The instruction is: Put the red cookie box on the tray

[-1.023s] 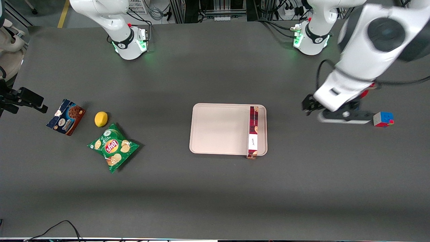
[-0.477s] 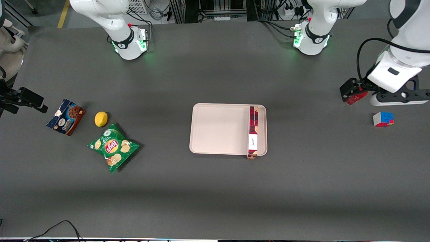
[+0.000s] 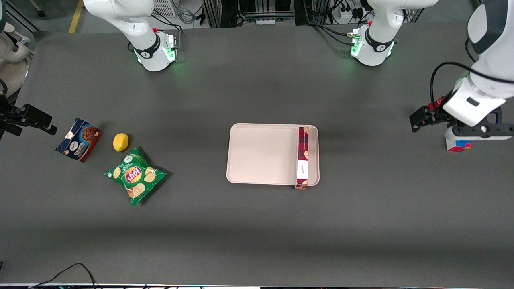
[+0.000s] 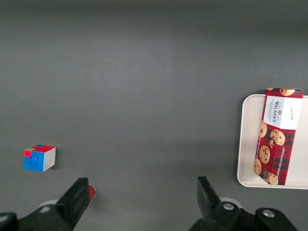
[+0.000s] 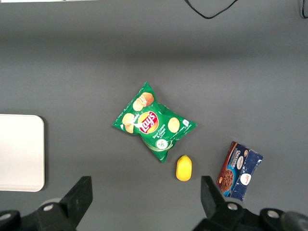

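The red cookie box (image 3: pixel 302 158), a long dark red plaid carton with a white label, lies flat on the pale pink tray (image 3: pixel 261 154) along the short side toward the working arm. Its end nearer the front camera pokes slightly over the rim. The left wrist view shows the same box (image 4: pixel 276 137) on the tray (image 4: pixel 246 144). My left arm's gripper (image 3: pixel 478 132) hangs far off toward the working arm's end of the table, well apart from the tray. It is open (image 4: pixel 142 185), with only bare table between its fingers.
A colourful cube (image 3: pixel 457 145) (image 4: pixel 39 159) sits partly under the gripper. A small red round thing (image 4: pixel 91 191) peeks out beside one finger. Toward the parked arm's end lie a green chips bag (image 3: pixel 135 176), a lemon (image 3: pixel 121 142) and a blue-and-brown cookie box (image 3: pixel 78 139).
The left arm swung away from the tray toward its own end of the table and now hangs over the cube. The red cookie box has stayed put on the tray.
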